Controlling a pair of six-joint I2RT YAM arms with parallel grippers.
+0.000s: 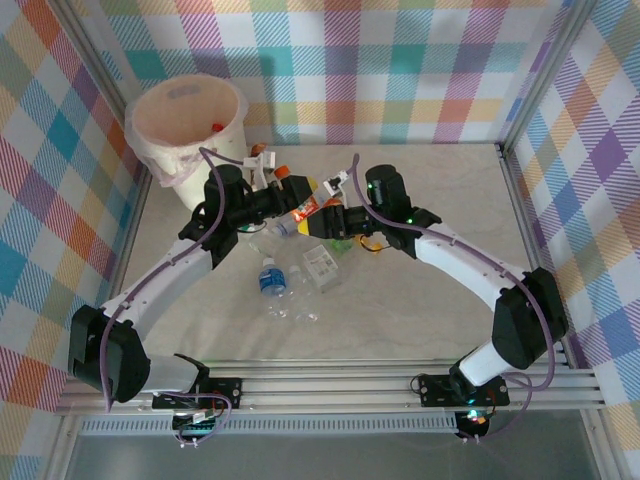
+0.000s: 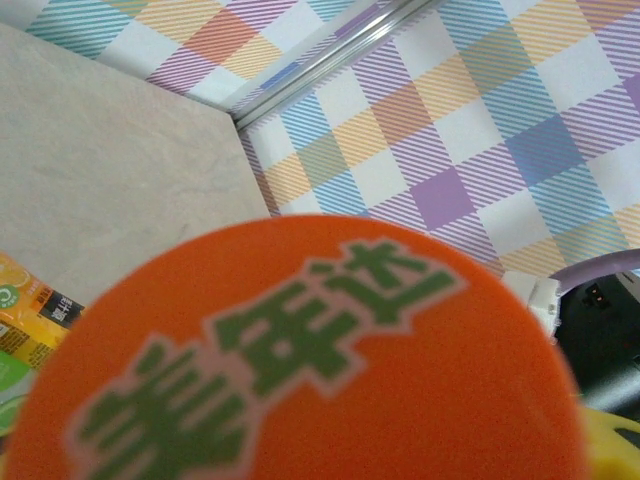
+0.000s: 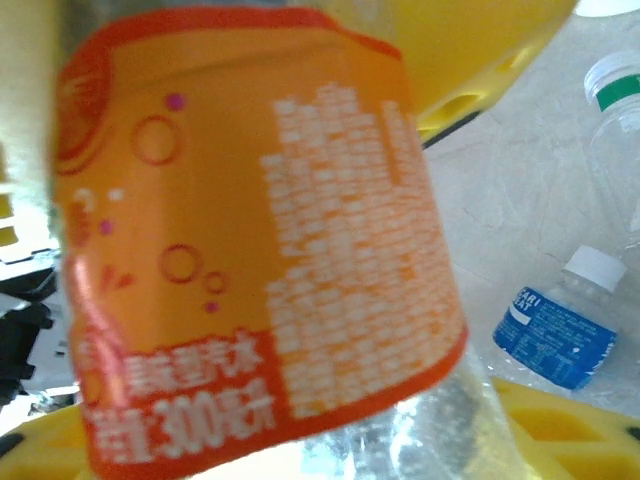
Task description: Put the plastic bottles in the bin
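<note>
Pastel plaid walls (image 1: 400, 60) closed in a pale, stone-patterned surface (image 1: 430, 290), seen from above. Near the middle of it, raised between the two arms, an orange-labelled bottle (image 1: 306, 210) lay crosswise. The right gripper (image 1: 322, 216) was opening to let go of it. In the right wrist view the orange-labelled bottle (image 3: 260, 250) sat very close to the lens, its label printed with white text and small bubbles, with a yellow finger (image 3: 480, 50) above it and another below. The left gripper (image 1: 284, 206) met the bottle from the opposite side. In the left wrist view the bottle's orange cap (image 2: 300, 370), marked with green characters, faced the lens head-on, and I could not tell whether that gripper was grasping or released.

Just below the pair, loose on the surface, lay a blue-labelled bottle (image 1: 270, 281) with a white cap, also visible in the right wrist view (image 3: 553, 335), and beside it a clear crushed bottle (image 1: 320, 268). A bottle with a green-banded white cap (image 3: 618, 100) lay further off at the right edge of the right wrist view. More bottles (image 1: 266, 158) were scattered beyond the grippers, near the bin.

The bin (image 1: 175, 165), cream-white and lined with a translucent bag, stood in the far left corner, with something small and red inside it.
</note>
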